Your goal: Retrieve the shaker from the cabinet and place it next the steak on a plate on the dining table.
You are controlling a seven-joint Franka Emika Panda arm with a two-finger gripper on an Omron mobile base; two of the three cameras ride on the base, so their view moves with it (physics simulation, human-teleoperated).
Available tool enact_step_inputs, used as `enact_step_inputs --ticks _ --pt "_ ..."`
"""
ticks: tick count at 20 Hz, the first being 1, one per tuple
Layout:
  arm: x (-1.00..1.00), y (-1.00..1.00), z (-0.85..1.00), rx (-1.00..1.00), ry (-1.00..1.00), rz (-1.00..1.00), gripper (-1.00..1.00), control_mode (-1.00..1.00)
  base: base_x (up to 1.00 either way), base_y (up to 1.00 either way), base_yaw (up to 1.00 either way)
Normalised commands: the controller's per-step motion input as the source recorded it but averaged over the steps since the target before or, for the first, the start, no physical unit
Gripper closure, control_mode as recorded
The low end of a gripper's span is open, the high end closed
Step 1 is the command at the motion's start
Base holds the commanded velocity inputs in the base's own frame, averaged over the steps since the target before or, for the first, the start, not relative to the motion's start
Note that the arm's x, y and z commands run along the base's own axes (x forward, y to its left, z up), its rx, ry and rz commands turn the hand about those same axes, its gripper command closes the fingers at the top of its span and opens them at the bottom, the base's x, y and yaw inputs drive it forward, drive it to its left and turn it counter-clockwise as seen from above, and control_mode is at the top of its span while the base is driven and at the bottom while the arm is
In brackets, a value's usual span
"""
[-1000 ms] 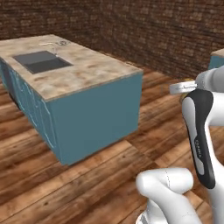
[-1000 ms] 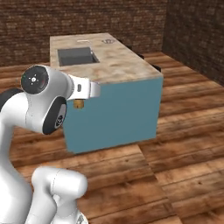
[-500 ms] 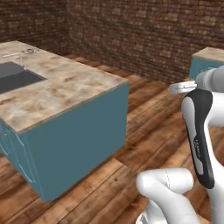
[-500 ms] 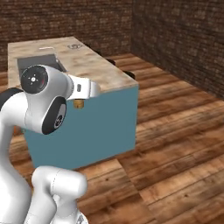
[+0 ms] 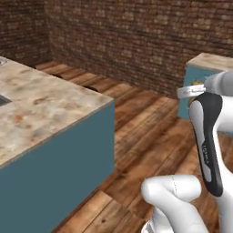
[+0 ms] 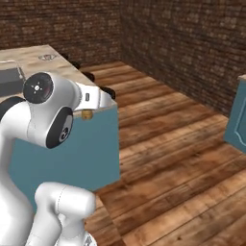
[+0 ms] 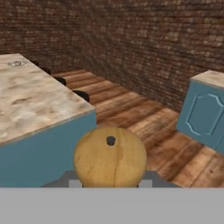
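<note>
The tan wooden shaker [image 7: 110, 155] fills the bottom middle of the hand view, its round knobbed top facing the camera. My gripper [image 7: 110, 183] is shut on it, a finger at each side. From the right base view the shaker [image 6: 86, 114] peeks out under the white hand, by the gripper [image 6: 89, 108]. The dining table [image 5: 41, 109] with its marbled top lies to the left. A small round plate [image 6: 46, 57] sits at its far end; the steak is too small to make out. The cabinet is at the right.
A dark inset sink [image 6: 8, 78] sits in the table top. Black stools [image 7: 81, 94] stand along the table's side. A teal counter unit with a panelled front [image 7: 203, 114] stands at the right by the brick wall [image 7: 144, 39]. Wooden floor [image 6: 178, 158] stretches between them.
The whole picture has shifted: the base has moved, and the table now sits closer and further left. The arm keeps its pose with the shaker in the gripper.
</note>
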Motion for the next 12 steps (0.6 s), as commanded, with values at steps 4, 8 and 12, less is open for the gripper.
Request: enact_step_inputs --ticks 4,8,12 --pt "0.0 0.0 0.0 0.0 0.0 0.0 1.0 1.0 1.0 -0.68 0.05" --pt "0.0 0.0 0.0 0.0 0.0 0.0 1.0 1.0 1.0 -0.82 0.18" --pt "0.0 0.0 0.0 0.0 0.0 0.0 1.0 1.0 1.0 -0.84 0.31"
